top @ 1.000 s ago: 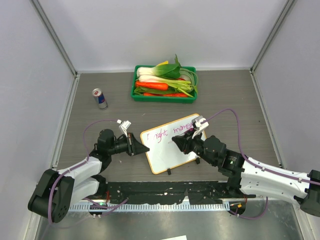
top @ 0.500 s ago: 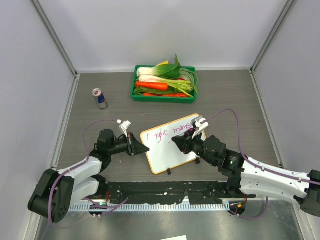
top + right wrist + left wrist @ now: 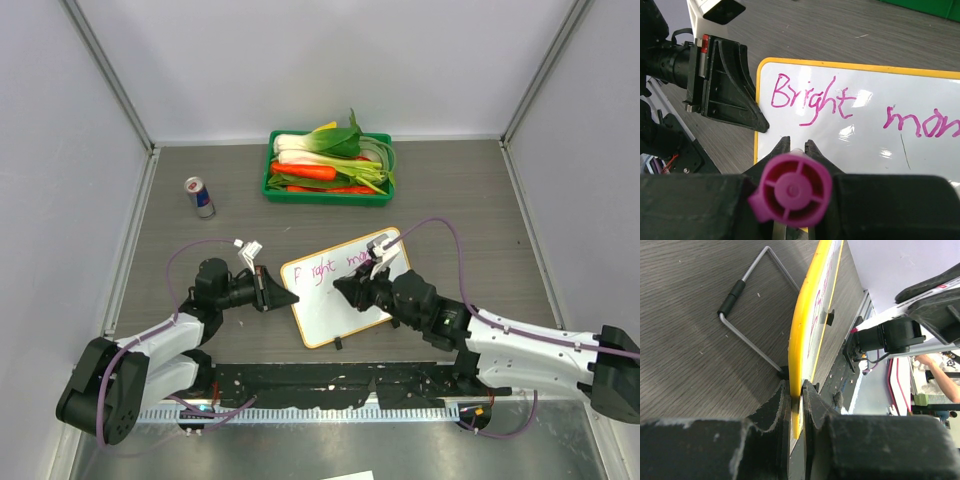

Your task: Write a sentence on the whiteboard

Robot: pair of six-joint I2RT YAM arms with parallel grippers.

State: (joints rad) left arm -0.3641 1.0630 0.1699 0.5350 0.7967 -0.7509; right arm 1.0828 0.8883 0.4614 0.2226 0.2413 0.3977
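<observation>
The whiteboard [image 3: 335,305] lies tilted in the table's middle, white with a yellow rim. My left gripper [image 3: 283,296] is shut on its left edge; the left wrist view shows the yellow rim [image 3: 802,340] edge-on between the jaws. The sentence [image 3: 812,97] starts "Bright mo" in magenta; in the top view [image 3: 320,270] part of it is hidden by the right arm. My right gripper [image 3: 345,290] is shut on a magenta marker [image 3: 791,187], over the board's blank area below "Bright". The marker tip is hidden.
A green tray [image 3: 328,193] of vegetables stands at the back. A drink can [image 3: 199,197] stands at the back left. A wire stand [image 3: 747,315] shows behind the board in the left wrist view. Grey walls enclose the table.
My right gripper with the marker has moved slightly left and down. The left gripper and board have not moved.
</observation>
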